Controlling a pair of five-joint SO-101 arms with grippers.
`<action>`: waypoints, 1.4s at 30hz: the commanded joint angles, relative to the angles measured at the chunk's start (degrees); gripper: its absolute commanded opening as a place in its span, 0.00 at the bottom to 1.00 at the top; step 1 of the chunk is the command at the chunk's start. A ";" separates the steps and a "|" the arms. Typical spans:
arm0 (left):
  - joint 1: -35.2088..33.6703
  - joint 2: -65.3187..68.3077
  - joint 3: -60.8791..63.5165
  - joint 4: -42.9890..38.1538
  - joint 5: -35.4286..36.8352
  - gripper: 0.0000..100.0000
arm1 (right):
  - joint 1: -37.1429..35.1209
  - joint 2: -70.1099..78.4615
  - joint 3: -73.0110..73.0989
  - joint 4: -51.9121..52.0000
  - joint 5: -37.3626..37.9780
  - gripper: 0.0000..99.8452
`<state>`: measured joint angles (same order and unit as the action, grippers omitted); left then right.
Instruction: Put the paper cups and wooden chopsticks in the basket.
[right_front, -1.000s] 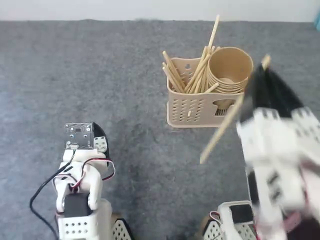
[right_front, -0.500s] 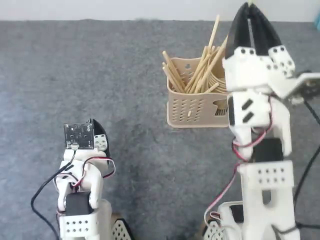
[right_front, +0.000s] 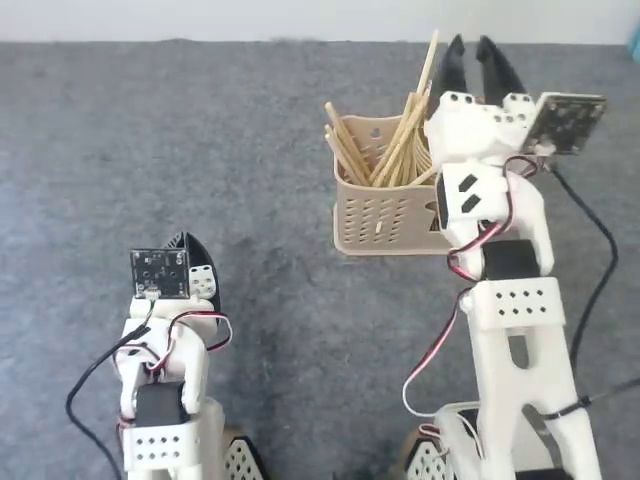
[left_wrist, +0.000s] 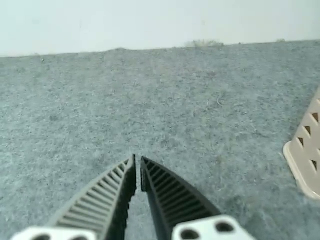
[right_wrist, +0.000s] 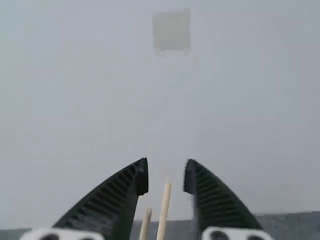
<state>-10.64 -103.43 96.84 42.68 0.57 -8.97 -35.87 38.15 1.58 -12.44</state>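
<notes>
Chopsticks (right_front: 385, 150) in basket (right_front: 385, 215), right hand (right_front: 470, 46) above

Basket (right_front: 385, 215) partly hidden behind the right arm (right_front: 515, 300), chopsticks (right_wrist: 164, 210) cut off at lower ends

Beige, grey, black and white, with pale wood the one warm note.
The basket (right_front: 385, 215) is beige with rows of slot holes; chopsticks (right_front: 395, 145) pale wood; carpet (right_front: 200, 130) flecked grey. The left gripper (left_wrist: 138, 161) and right gripper (right_wrist: 165, 170) match: black ribbed fingers, white bodies.

The grey, carpet-like surface (right_front: 150, 130) bears a beige basket (right_front: 385, 215) right of centre, toward the back. The left arm (right_front: 165, 440) and right arm (right_front: 520, 420) stand at its near edge.
</notes>
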 joint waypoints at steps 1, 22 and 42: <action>0.44 -1.14 -0.40 -1.85 -0.62 0.01 | -1.01 -5.85 -0.62 5.85 0.62 0.24; 7.03 -0.88 -0.31 1.41 -0.79 0.01 | 9.89 -58.51 4.57 62.73 1.14 0.00; 8.00 -0.70 -0.31 6.42 -0.79 0.01 | 11.82 -67.38 53.45 66.95 16.88 0.01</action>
<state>-3.43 -103.43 96.84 45.49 0.22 2.81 -103.65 91.96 64.26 3.65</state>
